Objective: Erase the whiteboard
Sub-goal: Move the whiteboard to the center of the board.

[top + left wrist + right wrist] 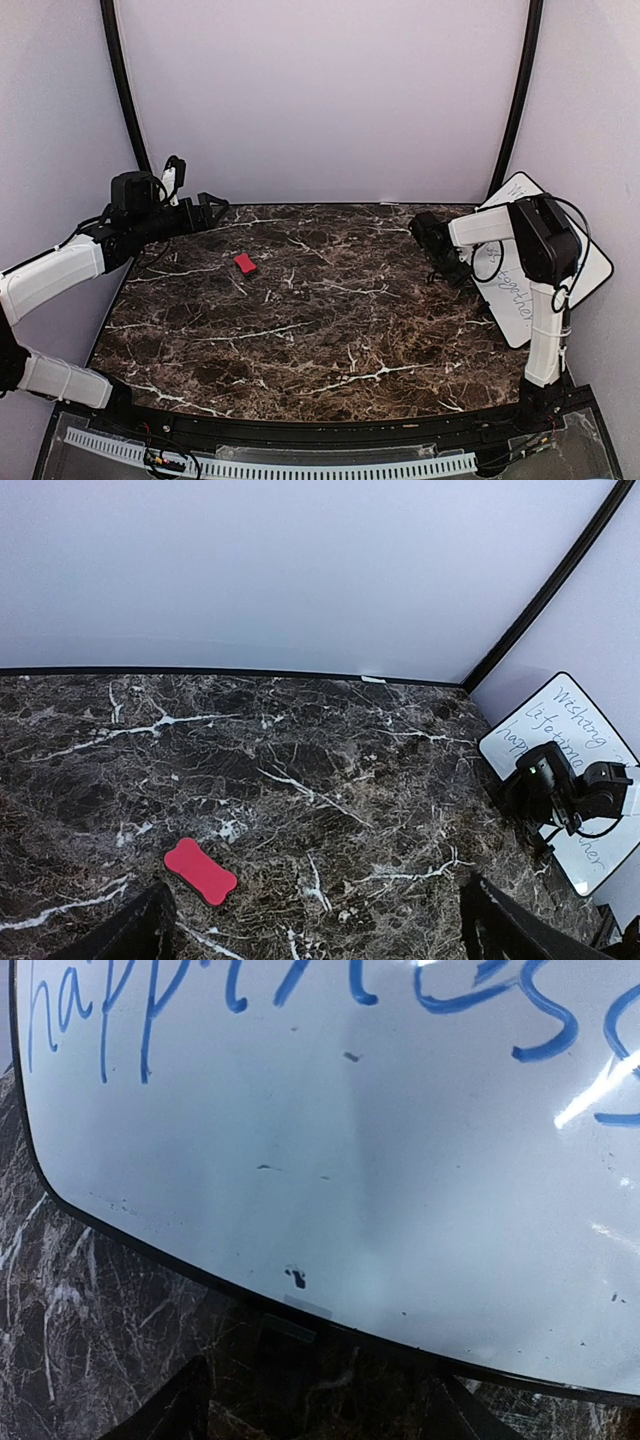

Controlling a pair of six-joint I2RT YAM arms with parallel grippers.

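whiteboard (505, 305) is at the far right of the marble table (330, 340), tilted up against the right wall, with its lower edge down at the marble. the writing isn't erased: my left wrist view shows "wishing" and "lifetime" on it (580, 730), and my right wrist view reads "happiness" in blue (350, 1160).

right gripper (432, 242) sits just in front of the board's left edge, nose toward it. in its own camera the board face fills most of the view. the gripper (320, 1392) has its two fingertips (185, 1405) low in frame, apart, with the board's rounded black edge just above them. nothing is pinched and i can't confirm any contact with the board.

left gripper (208, 211) is over the far left of the table, well apart from the board. its fingers (135, 935) are spread wide at the bottom corners of its view, holding nothing.

red eraser (245, 263) lies flat on the marble near the left gripper, and shows just ahead of that gripper's left finger in the wrist view (200, 871), untouched.
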